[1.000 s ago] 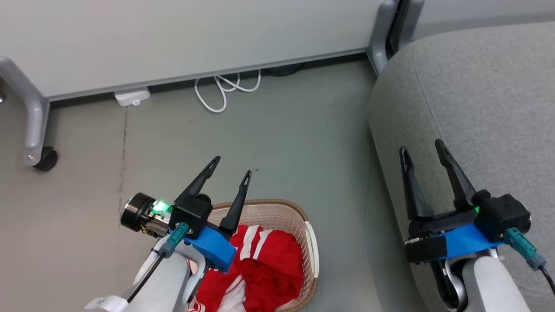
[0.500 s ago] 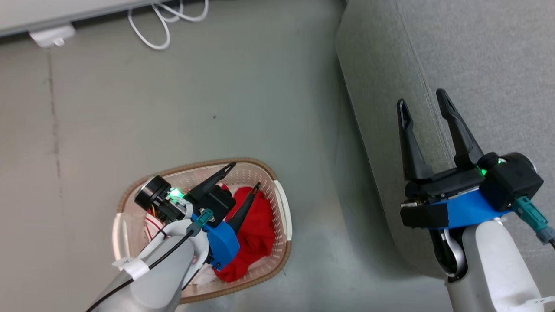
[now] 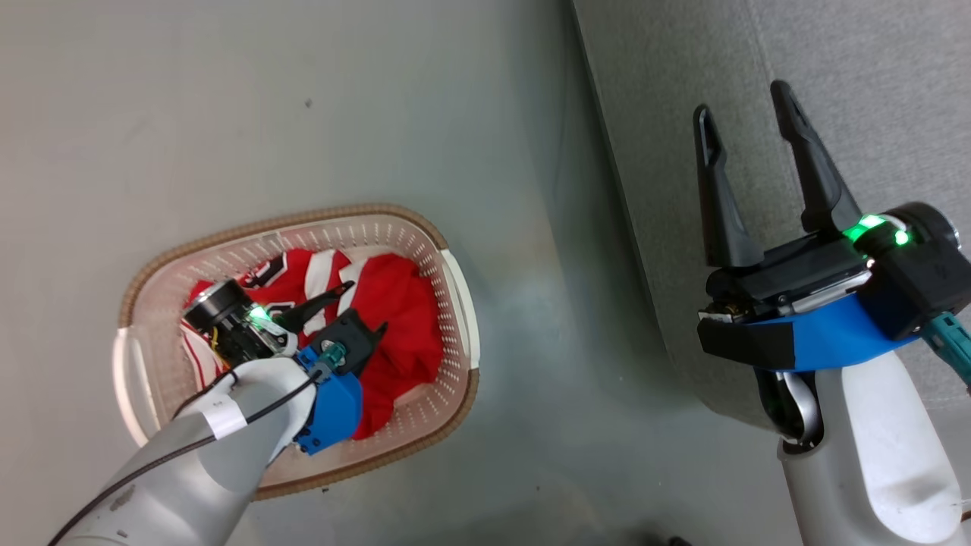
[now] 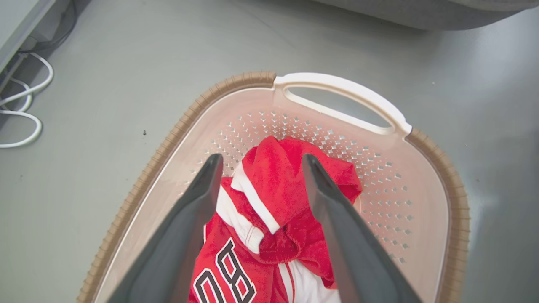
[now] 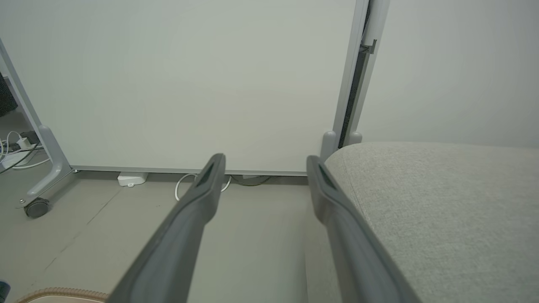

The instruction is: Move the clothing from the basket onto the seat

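Two red garments (image 4: 278, 185) sit bunched in the basket (image 3: 341, 212), on the floor beside the seat (image 3: 895, 68). It's soft, light, floppy stuff, so expect it to drape and maybe drag its neighbour along. The left gripper (image 4: 262, 158) hangs over the pile with its fingers spread wide and empty. I'd pinch that raised fold by the white band. The right gripper (image 3: 741, 98) is spread and empty too, over the seat's edge.

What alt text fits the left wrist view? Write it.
The open left gripper hangs over red clothing heaped in a cream perforated basket with a brown rim and white handle. The basket stands on a grey floor.
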